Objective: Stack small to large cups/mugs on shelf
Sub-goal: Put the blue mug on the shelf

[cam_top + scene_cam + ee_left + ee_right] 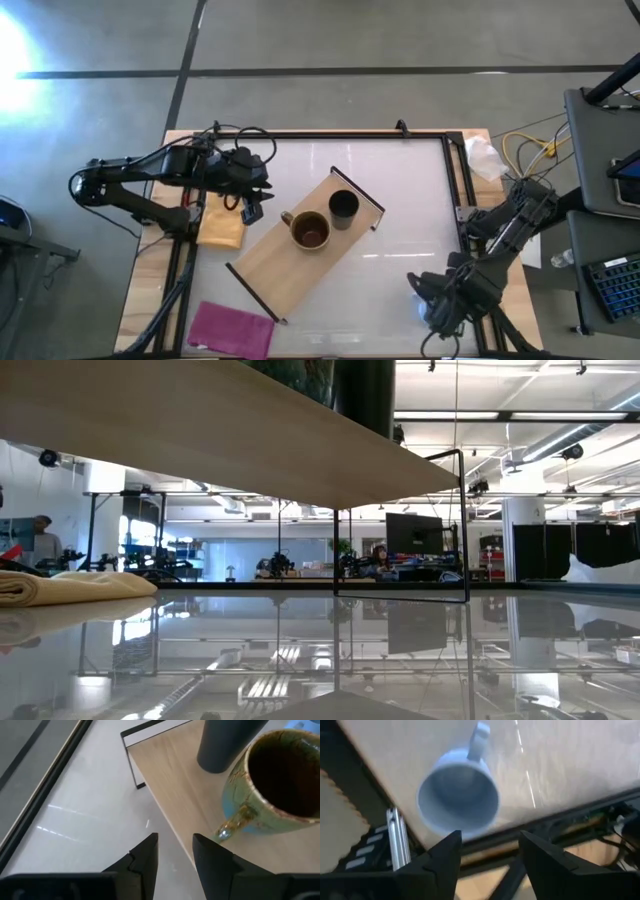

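The light-wood shelf (300,255) lies slantwise mid-table on its black end rails. On it stand the brown-streaked blue-green mug (310,231) and, beside it, the narrow black cup (343,207). My left gripper (251,207) hovers open just off the shelf's left side. In its wrist view the fingers (175,837) point toward the mug's handle (234,822) without touching it. My right gripper (490,836) is open over the table's near right corner. The light blue-grey mug (458,795) stands upright just beyond its fingertips; in the high view the gripper mostly hides it.
An orange cloth (220,226) lies under my left gripper, and a magenta cloth (232,328) lies at the near left corner. Black frame rails (458,190) border the white tabletop. Crumpled white material (485,156), cables and a keyboard sit off the right side.
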### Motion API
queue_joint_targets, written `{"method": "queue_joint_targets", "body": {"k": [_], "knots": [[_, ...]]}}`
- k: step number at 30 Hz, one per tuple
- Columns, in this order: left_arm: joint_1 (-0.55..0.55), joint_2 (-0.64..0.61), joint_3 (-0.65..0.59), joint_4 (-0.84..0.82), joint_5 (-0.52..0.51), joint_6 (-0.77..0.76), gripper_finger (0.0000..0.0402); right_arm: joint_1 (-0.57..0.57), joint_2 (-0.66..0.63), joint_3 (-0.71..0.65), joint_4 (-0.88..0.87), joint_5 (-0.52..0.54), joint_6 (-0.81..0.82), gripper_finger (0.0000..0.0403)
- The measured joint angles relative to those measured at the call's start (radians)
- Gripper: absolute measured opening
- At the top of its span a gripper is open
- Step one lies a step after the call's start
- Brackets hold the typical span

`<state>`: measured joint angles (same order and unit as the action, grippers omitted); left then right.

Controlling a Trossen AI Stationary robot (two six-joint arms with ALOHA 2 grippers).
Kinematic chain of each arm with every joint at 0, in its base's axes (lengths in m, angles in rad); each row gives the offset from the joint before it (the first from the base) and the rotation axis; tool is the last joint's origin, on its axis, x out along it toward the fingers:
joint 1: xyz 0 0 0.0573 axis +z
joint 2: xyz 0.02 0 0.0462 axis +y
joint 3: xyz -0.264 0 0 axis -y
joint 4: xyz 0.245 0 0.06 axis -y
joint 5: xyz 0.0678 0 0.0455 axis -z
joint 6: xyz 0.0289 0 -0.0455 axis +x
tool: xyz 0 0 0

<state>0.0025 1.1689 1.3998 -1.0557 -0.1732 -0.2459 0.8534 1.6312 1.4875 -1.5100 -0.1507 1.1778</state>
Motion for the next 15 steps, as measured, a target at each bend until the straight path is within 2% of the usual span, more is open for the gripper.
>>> {"method": "queue_joint_targets", "body": {"k": [4, 9, 15], "knots": [[0.0, -0.018, 0.0, -0.042, -0.021, 0.0, 0.0107, -0.001, 0.006, -0.072, 0.061, 0.023, 0.049, 0.0198], [0.0, -0.04, 0.0, -0.056, -0.026, 0.0, 0.0107, 0.0, 0.001, -0.125, 0.068, 0.088, 0.208, 0.0191], [0.0, -0.056, -0.001, -0.062, -0.031, 0.0, 0.0107, 0.024, -0.011, -0.145, 0.085, 0.075, 0.515, 0.0183]]}}
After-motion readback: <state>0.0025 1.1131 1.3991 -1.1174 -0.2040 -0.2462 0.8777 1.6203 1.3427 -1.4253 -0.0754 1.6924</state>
